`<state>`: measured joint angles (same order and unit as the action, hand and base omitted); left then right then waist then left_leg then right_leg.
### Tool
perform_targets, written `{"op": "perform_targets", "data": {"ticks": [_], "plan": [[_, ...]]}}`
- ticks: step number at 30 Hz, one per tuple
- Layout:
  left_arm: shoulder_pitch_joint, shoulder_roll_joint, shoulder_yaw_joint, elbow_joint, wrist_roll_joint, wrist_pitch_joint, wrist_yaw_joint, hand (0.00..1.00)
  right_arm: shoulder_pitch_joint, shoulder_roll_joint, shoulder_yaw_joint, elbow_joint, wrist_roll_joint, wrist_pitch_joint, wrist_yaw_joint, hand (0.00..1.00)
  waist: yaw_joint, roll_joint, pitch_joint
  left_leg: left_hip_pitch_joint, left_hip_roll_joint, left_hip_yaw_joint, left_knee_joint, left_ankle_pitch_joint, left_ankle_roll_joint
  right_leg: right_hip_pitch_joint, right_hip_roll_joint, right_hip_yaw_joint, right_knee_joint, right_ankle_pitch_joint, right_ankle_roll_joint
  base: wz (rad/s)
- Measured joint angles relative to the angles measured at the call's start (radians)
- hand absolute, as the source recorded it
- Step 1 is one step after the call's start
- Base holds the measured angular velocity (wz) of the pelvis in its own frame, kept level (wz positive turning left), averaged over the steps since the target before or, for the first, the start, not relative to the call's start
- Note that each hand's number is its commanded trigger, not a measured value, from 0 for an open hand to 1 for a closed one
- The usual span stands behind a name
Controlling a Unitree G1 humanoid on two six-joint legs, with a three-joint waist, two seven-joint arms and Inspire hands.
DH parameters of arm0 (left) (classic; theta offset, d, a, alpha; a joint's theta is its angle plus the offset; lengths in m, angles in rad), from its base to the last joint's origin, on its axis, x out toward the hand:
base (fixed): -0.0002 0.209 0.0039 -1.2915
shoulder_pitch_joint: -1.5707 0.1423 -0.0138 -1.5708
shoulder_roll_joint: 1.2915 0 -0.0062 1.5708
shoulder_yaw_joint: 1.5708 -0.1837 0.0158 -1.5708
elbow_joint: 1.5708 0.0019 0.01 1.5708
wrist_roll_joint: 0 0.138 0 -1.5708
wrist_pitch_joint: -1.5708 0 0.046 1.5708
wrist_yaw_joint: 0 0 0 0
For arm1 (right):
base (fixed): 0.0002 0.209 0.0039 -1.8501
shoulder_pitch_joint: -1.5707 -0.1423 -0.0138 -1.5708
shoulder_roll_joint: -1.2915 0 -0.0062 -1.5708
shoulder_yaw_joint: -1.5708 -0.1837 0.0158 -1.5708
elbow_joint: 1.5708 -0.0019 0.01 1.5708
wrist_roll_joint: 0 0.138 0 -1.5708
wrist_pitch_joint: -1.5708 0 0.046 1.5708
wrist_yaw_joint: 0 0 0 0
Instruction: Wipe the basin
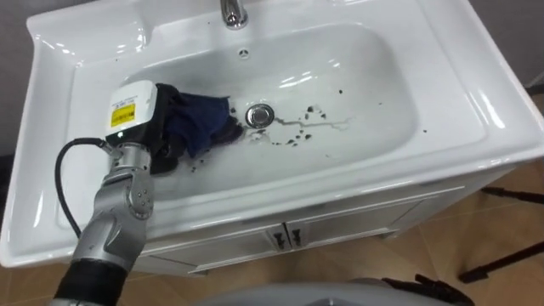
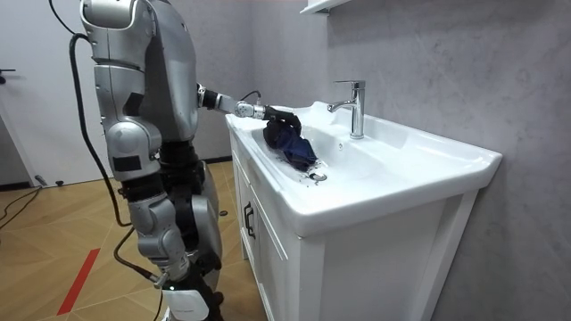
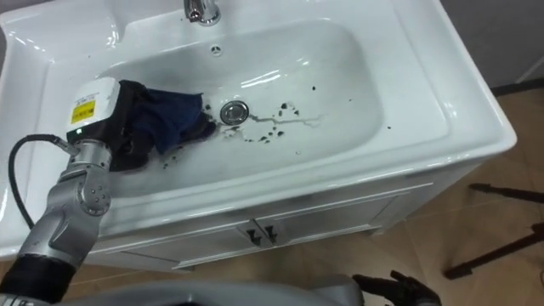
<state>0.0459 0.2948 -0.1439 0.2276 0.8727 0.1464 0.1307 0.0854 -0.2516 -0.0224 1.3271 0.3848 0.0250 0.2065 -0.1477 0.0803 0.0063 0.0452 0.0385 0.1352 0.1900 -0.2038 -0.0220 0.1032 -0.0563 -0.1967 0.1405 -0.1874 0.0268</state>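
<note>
White ceramic basin (image 1: pixel 476 102) cradles a crumpled dark-blue cloth (image 1: pixel 204 119), probably soft and light, held in the closed left hand (image 1: pixel 136 106); its gathered middle seems the surest grip.

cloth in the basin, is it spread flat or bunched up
Bunched up: the dark blue cloth lies crumpled in folds against the left hand, beside the drain, not spread flat.

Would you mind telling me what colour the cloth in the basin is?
Dark blue cloth, clearest in the left eye view.
</note>
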Motion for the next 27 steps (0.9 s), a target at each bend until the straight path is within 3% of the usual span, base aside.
{"op": "perform_targets", "data": {"ticks": [3,12,19,27], "plan": [[0.000,0.000,0.000,0.000,0.009,0.020,-0.053,1.00,0.000,0.000,-0.001,-0.001,-0.004,0.007,-0.006,0.00,0.000,0.000,0.0009,0.000,0.000,0.000,0.002,0.000,0.000,0.001,0.000,-0.001,0.000,0.000,0.000,0.00],[-0.007,0.000,0.000,0.043,0.064,0.027,-0.136,1.00,0.001,0.000,-0.002,0.001,-0.006,0.020,-0.023,0.00,-0.010,-0.003,0.0054,0.001,0.000,0.002,0.008,0.000,0.000,-0.003,0.000,0.003,-0.003,0.000,0.000,0.00],[-0.035,0.000,-0.018,0.067,0.085,0.044,-0.182,1.00,0.004,-0.009,0.000,-0.013,-0.007,0.043,-0.035,0.00,-0.009,0.010,-0.0019,0.001,0.001,0.003,0.008,0.000,0.000,-0.004,0.001,0.001,-0.003,0.000,0.000,0.00],[-0.054,-0.001,-0.017,0.084,0.085,0.055,-0.218,1.00,0.013,-0.007,-0.015,-0.060,-0.058,0.069,-0.052,0.00,-0.009,0.009,-0.0024,0.004,0.001,0.005,0.007,0.000,0.000,-0.001,0.002,0.004,-0.005,-0.001,0.000,0.00]]}}
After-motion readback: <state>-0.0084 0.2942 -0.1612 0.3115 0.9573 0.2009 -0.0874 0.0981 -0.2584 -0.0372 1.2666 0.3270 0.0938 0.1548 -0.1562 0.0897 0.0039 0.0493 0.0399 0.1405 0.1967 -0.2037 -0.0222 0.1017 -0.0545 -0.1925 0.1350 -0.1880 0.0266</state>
